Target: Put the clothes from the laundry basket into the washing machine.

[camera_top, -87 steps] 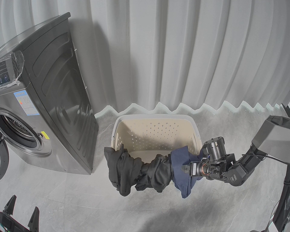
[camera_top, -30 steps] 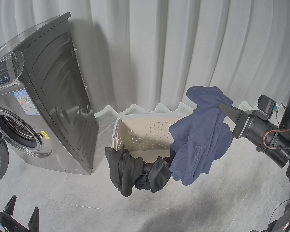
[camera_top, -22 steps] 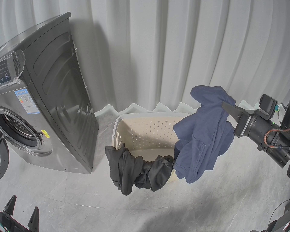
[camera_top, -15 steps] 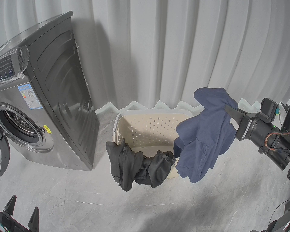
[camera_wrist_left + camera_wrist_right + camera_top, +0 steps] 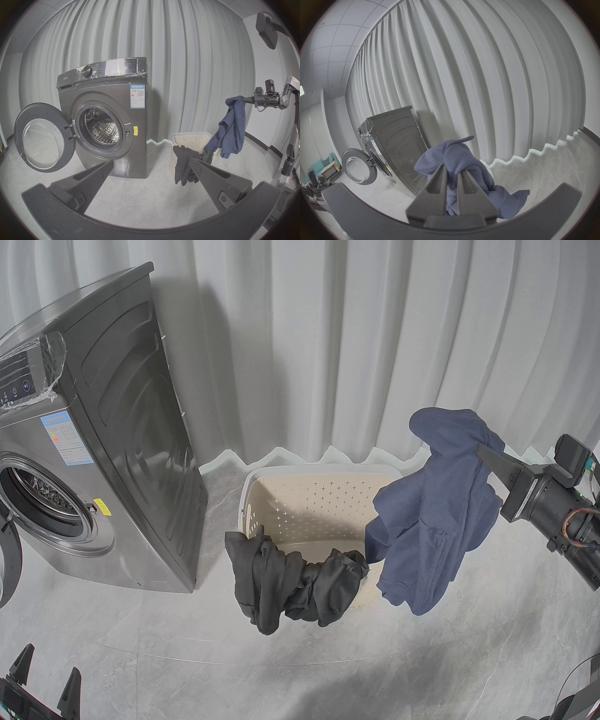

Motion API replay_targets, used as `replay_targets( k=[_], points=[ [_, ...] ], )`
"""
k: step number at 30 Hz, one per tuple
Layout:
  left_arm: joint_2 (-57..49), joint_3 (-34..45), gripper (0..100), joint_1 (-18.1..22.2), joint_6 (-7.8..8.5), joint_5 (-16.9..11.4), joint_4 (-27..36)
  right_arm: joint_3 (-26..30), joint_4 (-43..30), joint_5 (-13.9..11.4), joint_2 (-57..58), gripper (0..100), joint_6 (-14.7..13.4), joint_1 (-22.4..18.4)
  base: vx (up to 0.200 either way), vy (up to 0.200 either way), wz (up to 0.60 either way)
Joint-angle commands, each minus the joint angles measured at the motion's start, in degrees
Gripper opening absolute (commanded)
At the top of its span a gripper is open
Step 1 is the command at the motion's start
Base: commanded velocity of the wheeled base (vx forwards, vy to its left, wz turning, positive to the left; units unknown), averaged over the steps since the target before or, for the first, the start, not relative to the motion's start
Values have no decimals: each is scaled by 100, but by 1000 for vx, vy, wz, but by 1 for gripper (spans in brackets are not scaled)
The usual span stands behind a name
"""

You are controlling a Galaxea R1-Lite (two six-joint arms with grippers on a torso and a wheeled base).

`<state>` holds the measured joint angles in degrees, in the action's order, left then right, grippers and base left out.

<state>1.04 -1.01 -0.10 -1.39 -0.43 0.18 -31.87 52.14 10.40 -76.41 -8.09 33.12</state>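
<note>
Right tool (image 5: 481, 449) is clenched on a bunched fold near the top of the blue garment (image 5: 431, 515), holding it up above and to the right of the laundry basket (image 5: 312, 472). The cloth hangs long-axis down from the grip. Its lowest folds reach the level of the basket's right rim, and I cannot tell whether they are free of it.

What the next move turns on is direction. The washing machine (image 5: 125, 446) stands well to the robot's left, with the basket between it and the held cloth. Its round door (image 5: 43, 137) is swung wide and the drum mouth (image 5: 100, 128) faces sideways toward the robot. The carry therefore probably has to sweep left across the basket, with the hem dragging low.

Left tool (image 5: 50, 662) is released and grasps nothing, well above the floor and nearer the drum than the right one.

A black garment (image 5: 287, 584) lies draped over the basket's near rim, half spilling outside. The drum shows bare metal inside.
</note>
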Motion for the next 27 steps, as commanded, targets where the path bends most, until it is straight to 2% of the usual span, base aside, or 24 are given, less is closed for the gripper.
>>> replay_targets(
  k=[1,19,27],
  points=[
    [-77,92,100,1,-2,8,-1,-4,-2,-29,12,0,1,10,0,200,0],
    [-77,92,100,1,-2,-1,-1,-21,16,-99,12,0,27,10,0,200,0],
    [-77,92,100,1,-2,-1,-1,-21,16,-99,3,0,27,10,0,0,0]
  ],
)
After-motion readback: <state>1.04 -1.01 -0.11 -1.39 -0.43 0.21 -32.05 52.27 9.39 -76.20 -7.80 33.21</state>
